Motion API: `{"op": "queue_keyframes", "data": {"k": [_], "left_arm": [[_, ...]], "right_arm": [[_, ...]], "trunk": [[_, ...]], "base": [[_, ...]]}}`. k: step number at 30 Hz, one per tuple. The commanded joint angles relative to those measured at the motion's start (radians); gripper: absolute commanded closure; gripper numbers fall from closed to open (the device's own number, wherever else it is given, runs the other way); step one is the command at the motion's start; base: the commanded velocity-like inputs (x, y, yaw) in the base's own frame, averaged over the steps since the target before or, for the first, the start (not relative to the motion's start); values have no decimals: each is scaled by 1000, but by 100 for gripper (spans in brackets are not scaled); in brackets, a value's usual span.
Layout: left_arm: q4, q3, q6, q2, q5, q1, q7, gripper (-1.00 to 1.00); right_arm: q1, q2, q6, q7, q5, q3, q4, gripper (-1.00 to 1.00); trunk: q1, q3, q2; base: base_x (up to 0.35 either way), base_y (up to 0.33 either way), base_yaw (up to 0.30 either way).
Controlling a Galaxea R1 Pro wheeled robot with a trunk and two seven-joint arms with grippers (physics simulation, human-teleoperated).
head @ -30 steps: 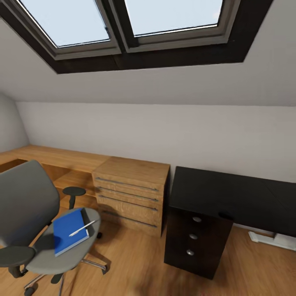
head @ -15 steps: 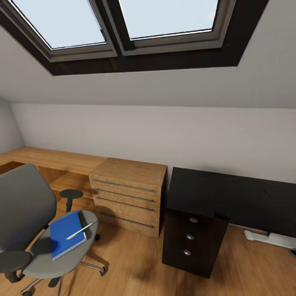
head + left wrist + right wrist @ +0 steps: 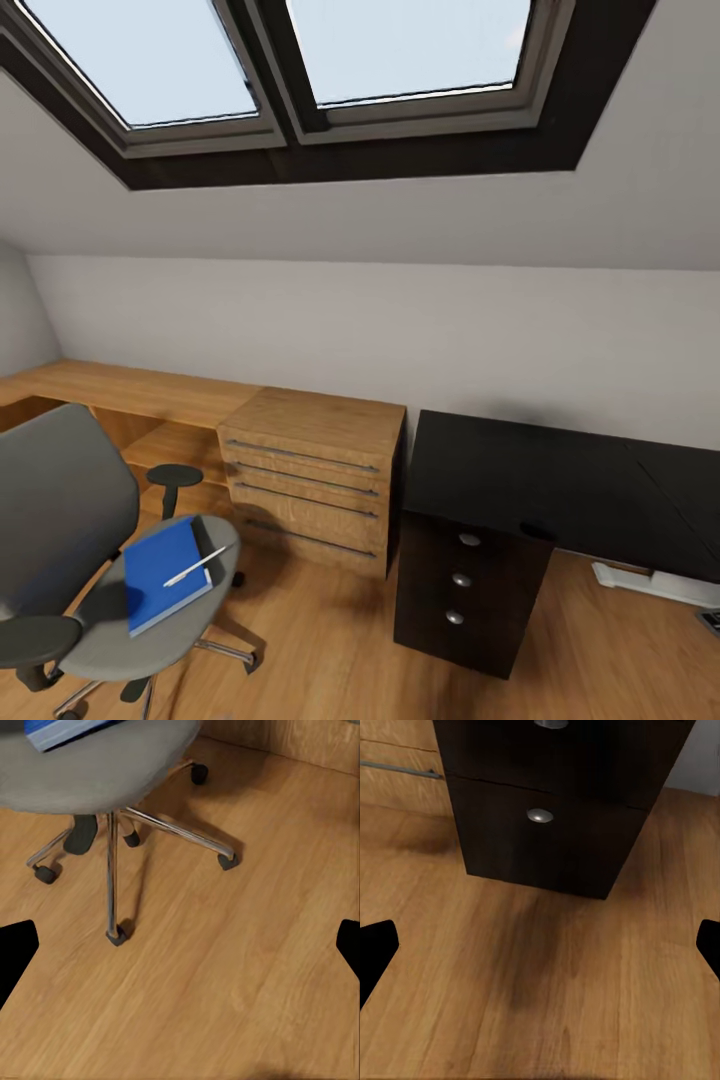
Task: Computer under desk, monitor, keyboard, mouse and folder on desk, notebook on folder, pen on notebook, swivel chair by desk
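Left tool (image 3: 180,941) — fingers spread wide, holding nothing — hangs over floor beside the swivel chair (image 3: 97,772) bearing the folder (image 3: 64,731).

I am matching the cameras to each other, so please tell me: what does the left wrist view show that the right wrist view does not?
Left wrist view: the grey-seated swivel chair with its chrome star base on black casters, and an edge of the bright blue folder on the seat. Right wrist view: the black drawer unit of the desk, with a round silver knob. Both share the light wooden floor and dark tips of the fingers at the picture edges.
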Motion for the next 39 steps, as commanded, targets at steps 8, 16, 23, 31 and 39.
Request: {"op": "queue_keyframes", "data": {"k": [8, 16, 23, 31, 39], "left_arm": [[-381, -9, 400, -33, 94, -1, -1, -100], [-800, -95, 752, -61, 118, -1, -2, -100], [-913, -188, 809, -68, 262, -3, 1, -100], [-908, -188, 806, -62, 274, -4, 4, -100], [-928, -156, 806, -60, 274, -4, 6, -100]], "right_arm": [[-1, 9, 180, -16, 1, -3, -342, -100], [-1, 9, 807, -11, -27, -11, -895, -100], [42, 26, 945, -9, -167, -6, -980, -100], [49, 24, 842, -13, -163, -6, -963, -100], [49, 23, 952, -15, -158, 116, -1335, -100]], "trunk": [[-31, 24, 55], [-61, 49, 111], [-81, 64, 146], [-81, 64, 146], [-81, 64, 146]], "base": [[0, 0, 0], [0, 0, 0], [0, 0, 0], [0, -9, 0], [0, -283, 0]]}}
